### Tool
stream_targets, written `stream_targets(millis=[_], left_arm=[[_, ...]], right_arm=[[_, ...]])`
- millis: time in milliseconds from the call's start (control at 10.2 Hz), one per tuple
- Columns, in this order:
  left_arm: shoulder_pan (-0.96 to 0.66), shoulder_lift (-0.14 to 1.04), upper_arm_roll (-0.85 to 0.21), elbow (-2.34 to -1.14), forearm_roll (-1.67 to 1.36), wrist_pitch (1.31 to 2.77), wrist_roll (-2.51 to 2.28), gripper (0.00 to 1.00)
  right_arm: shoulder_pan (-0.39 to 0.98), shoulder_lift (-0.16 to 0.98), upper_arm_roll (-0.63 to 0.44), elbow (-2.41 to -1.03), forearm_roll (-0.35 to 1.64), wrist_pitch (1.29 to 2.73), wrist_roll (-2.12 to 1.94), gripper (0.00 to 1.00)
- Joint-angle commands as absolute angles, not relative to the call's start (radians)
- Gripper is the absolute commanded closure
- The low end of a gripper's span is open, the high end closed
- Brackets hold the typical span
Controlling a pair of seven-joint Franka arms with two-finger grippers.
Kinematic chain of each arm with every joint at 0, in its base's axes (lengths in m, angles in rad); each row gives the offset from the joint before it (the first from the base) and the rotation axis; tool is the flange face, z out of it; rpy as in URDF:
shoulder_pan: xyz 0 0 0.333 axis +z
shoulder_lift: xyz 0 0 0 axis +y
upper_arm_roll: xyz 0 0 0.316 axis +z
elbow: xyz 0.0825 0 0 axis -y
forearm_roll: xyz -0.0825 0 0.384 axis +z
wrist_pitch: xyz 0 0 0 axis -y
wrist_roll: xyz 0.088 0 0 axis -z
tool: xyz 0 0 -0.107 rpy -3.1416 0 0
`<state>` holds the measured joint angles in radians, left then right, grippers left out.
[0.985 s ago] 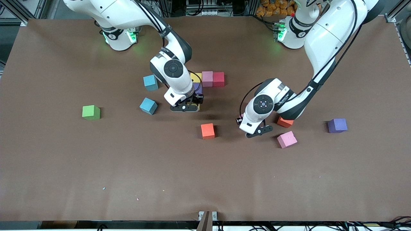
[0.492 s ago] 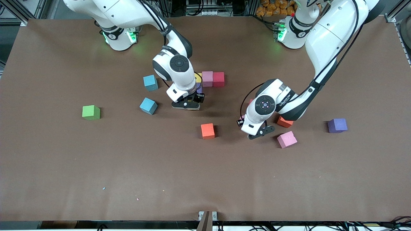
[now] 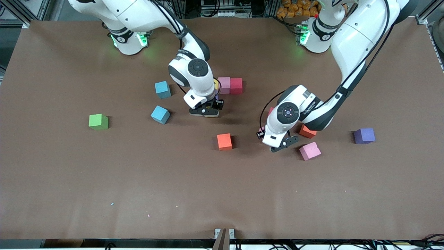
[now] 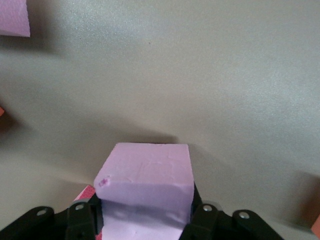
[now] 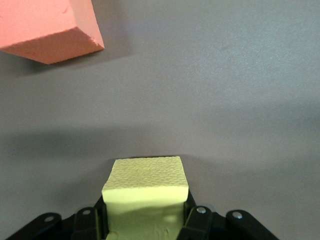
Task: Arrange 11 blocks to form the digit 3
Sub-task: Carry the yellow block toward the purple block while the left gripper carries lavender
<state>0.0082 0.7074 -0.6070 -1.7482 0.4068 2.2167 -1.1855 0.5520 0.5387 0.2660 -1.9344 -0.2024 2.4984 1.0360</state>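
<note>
My right gripper (image 3: pixel 207 111) is shut on a yellow block (image 5: pixel 146 187), low over the table beside a row of a pink block (image 3: pixel 224 85) and a red block (image 3: pixel 236 85). My right arm hides whatever else lies in that row. My left gripper (image 3: pixel 281 143) is shut on a light pink block (image 4: pixel 147 185), low over the table. Loose near it are an orange block (image 3: pixel 307 132), a pink block (image 3: pixel 309 150) and a purple block (image 3: pixel 364 135). Another orange block (image 3: pixel 224 141) lies between the two grippers, nearer the front camera.
Two blue cubes (image 3: pixel 162 89) (image 3: pixel 160 114) and a green cube (image 3: pixel 98 121) lie toward the right arm's end of the brown table (image 3: pixel 222 194). A red block's edge (image 3: pixel 270 110) shows beside the left wrist.
My right gripper has carried the yellow block a little toward the left arm's end, closer to the pink and red row. My left gripper has shifted slightly the same way with the pink block.
</note>
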Motion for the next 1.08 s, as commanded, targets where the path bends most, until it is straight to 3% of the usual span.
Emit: stream_targets(millis=[0, 886, 985], left_arm=[[0.012, 0.675, -0.612, -1.759, 0.414, 2.218, -1.268, 1.00], [0.014, 0.646, -0.647, -1.759, 0.324, 2.217, -1.485, 1.00], [0.014, 0.638, -0.649, -1.763, 0.308, 2.217, -1.486, 1.00]], right_arm=[[0.557, 0.548, 0.268, -1.922, -0.233, 2.491, 1.069, 1.00], [0.557, 0.561, 0.270, -1.919, -0.233, 2.482, 1.068, 1.00], [0.557, 0.563, 0.270, -1.914, -0.233, 2.482, 1.068, 0.78]])
